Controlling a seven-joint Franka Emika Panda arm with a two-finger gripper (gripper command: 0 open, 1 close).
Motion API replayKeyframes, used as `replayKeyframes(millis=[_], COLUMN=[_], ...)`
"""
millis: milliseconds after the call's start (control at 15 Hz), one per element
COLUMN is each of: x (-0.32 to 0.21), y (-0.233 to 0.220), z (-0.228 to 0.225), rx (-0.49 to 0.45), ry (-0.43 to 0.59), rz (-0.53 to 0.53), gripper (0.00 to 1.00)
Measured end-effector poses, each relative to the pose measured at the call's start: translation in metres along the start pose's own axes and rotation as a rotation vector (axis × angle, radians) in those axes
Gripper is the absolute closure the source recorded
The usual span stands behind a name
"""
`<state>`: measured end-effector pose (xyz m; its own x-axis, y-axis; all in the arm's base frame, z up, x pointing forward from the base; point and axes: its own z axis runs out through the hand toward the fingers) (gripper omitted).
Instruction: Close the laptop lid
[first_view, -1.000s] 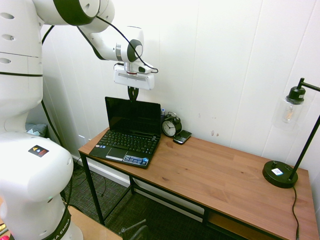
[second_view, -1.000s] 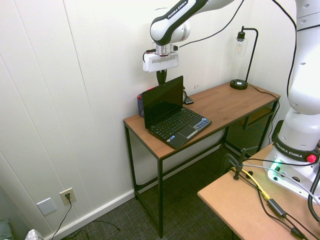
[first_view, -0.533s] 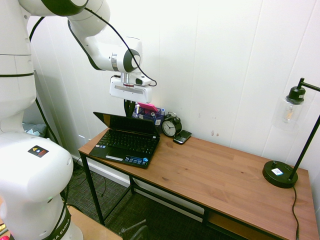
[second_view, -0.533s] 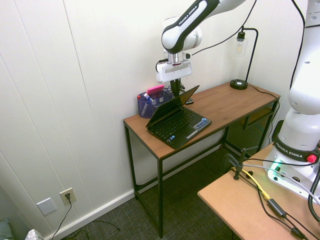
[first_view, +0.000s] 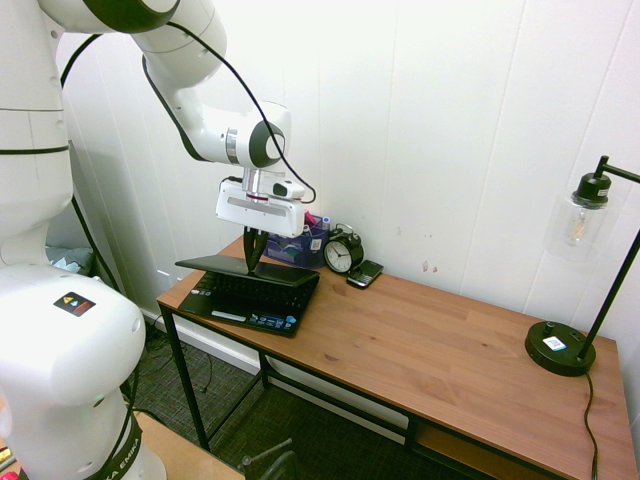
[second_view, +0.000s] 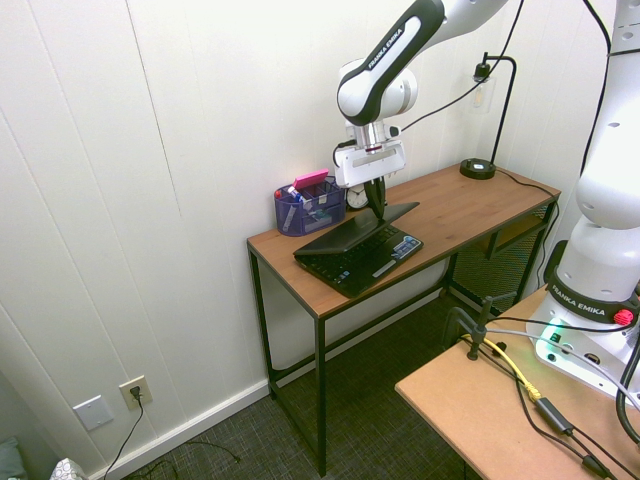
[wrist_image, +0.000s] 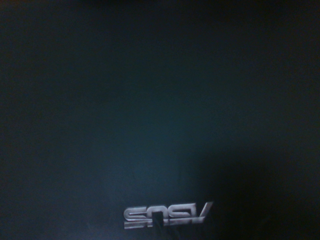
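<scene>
The small black laptop (first_view: 250, 300) sits at the near left end of the wooden desk (first_view: 440, 350). Its lid (first_view: 240, 267) is tipped far down, nearly flat, with a narrow gap left above the keyboard. My gripper (first_view: 251, 268) is shut and its tips press on the lid's outer back from above. From the other side, the gripper (second_view: 379, 213) stands upright on the lid (second_view: 375, 217) over the laptop base (second_view: 362, 258). The wrist view is filled by the dark back of the lid (wrist_image: 150, 110), with a silver logo near one edge.
Behind the laptop, against the wall, stand a blue mesh organiser (second_view: 308, 205) with pens and a pink item, a black alarm clock (first_view: 343, 254) and a dark phone (first_view: 364, 273). A black desk lamp (first_view: 562, 347) stands at the far right end.
The lid has swung from upright down to nearly flat over the keyboard. My gripper has followed it down and forward, pressing on its back, still shut.
</scene>
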<state>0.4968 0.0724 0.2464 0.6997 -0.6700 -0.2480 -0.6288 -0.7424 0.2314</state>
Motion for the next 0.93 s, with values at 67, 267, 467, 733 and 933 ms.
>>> replayKeyframes(millis=[67, 267, 467, 733, 933], x=[0.001, 0.005, 0.016, 0.039, 0.046], y=[0.000, 0.003, 0.008, 0.001, -0.010], z=[0.006, 0.019, 0.035, 0.067, 0.082], rx=[-0.006, -0.002, 0.005, -0.001, -0.006], ry=[-0.018, -0.072, -0.125, -0.183, -0.206], rz=[-0.007, -0.045, -0.076, -0.101, -0.103], gripper=[1.00, 1.00, 1.00, 1.00, 1.00])
